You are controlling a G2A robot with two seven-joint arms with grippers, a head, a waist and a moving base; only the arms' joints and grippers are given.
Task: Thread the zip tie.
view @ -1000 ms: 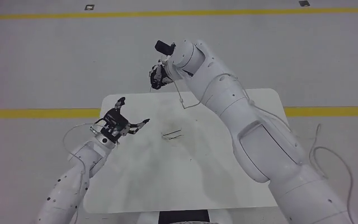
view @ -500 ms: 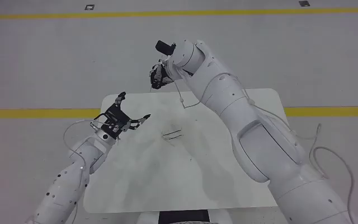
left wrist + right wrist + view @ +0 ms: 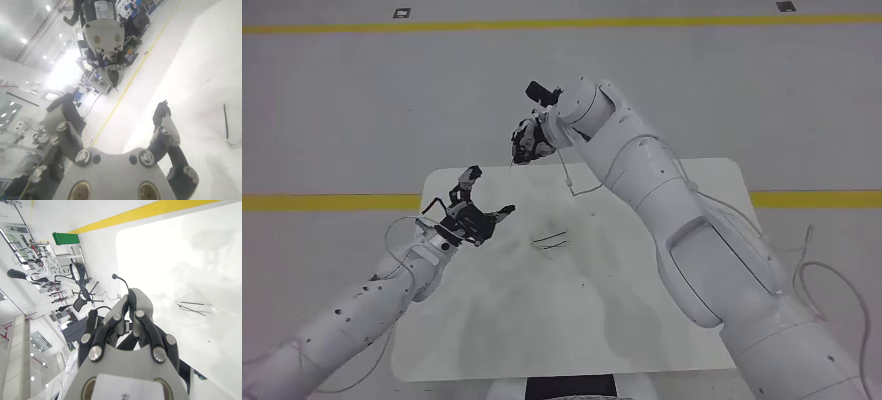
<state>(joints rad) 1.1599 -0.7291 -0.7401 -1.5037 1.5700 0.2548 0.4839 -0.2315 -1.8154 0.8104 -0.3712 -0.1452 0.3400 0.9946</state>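
So your wide-open, empty left gripper [image 3: 490,192] slid toward mid-frame, nothing threaded yet; right gripper [image 3: 523,144] stayed pinched on the zip tie [image 3: 114,276].

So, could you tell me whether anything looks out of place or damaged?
Nothing stands out. The right gripper pinches a zip tie whose free end curves; loose zip ties lie crossed on the table, none visibly damaged.

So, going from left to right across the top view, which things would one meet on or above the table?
The left end effector, open → the right end effector, shut on a zip tie → the loose zip ties lying on the table.
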